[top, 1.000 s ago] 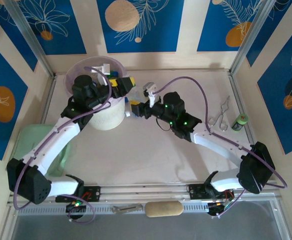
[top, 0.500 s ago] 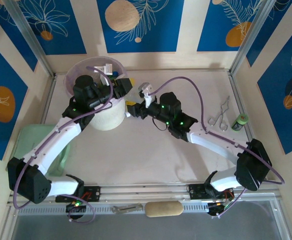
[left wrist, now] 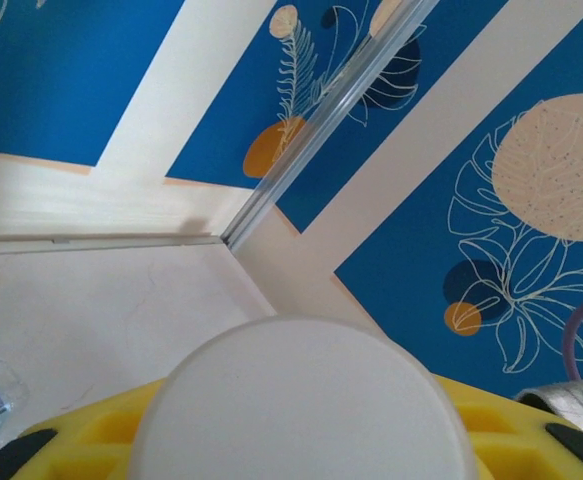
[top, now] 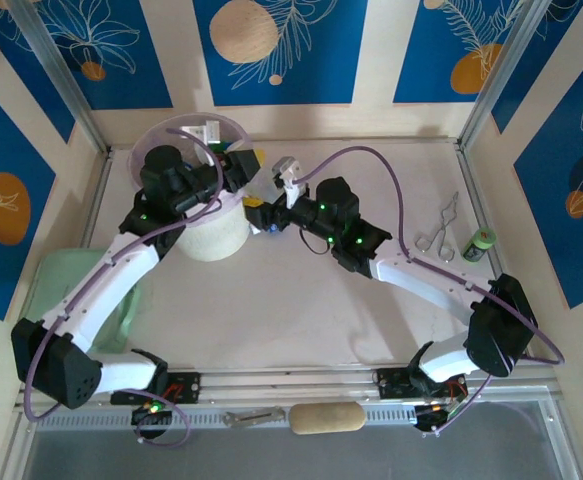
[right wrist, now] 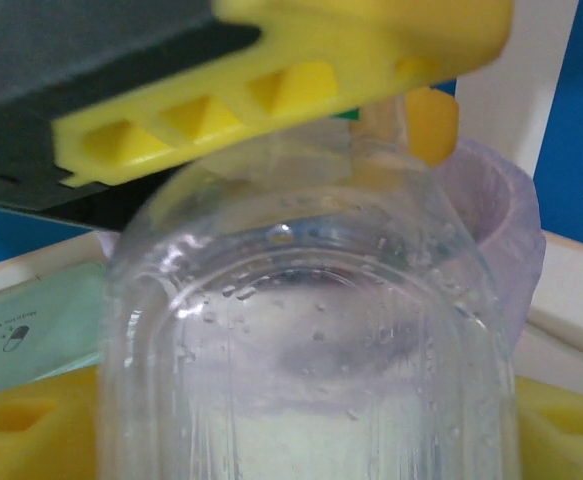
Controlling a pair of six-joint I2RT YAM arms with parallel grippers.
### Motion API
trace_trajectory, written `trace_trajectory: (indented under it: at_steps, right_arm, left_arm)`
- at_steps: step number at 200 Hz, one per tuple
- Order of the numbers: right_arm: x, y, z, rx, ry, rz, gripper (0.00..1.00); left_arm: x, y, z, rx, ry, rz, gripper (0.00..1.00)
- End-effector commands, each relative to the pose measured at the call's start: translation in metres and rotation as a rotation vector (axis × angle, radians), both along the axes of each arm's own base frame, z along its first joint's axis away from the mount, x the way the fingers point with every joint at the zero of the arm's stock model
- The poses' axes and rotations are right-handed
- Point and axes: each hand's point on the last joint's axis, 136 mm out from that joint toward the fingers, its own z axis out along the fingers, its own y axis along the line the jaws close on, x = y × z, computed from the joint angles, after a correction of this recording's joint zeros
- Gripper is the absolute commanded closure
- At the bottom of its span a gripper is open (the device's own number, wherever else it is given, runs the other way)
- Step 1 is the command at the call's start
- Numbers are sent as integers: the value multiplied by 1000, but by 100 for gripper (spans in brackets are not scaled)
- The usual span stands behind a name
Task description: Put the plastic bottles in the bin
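The clear plastic bottle (right wrist: 311, 330) looks glossy, beaded with droplets. That thin lilac bag liner (right wrist: 511, 220) is filmy, semi-sheer plastic. Shiny metal forceps (top: 437, 235) at three o'clock; pale tabletop (top: 301, 310) looks matt.

The bin (top: 216, 238) stands far left, the tray (top: 53, 275) before it, the cylinder (top: 479, 243) at the right edge

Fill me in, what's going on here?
The two arms meet at the right side of the bin, apparently passing a bottle between them. The left gripper is shut on a clear bottle next to the bin's rim. The right gripper has a finger on either side of the same bottle's base, but is opening to let it go. The bottle is not in the bin yet.
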Motion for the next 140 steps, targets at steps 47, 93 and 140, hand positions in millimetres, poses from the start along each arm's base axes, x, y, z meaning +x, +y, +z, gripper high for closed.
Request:
trace_trajectory:
  at_steps: [47, 93, 140]
  right_arm:
    - [-15, -21, 39, 101, -57, 3, 9]
    - [-11, -44, 31, 115, 3, -35, 9]
    - [-9, -52, 16, 89, 51, -57, 9]
  left_arm:
    - [26, 69, 79, 126, -251, 288, 69]
    - [49, 138, 86, 264, -317, 601, 69]
    - [68, 169, 73, 329, -330, 748, 69]
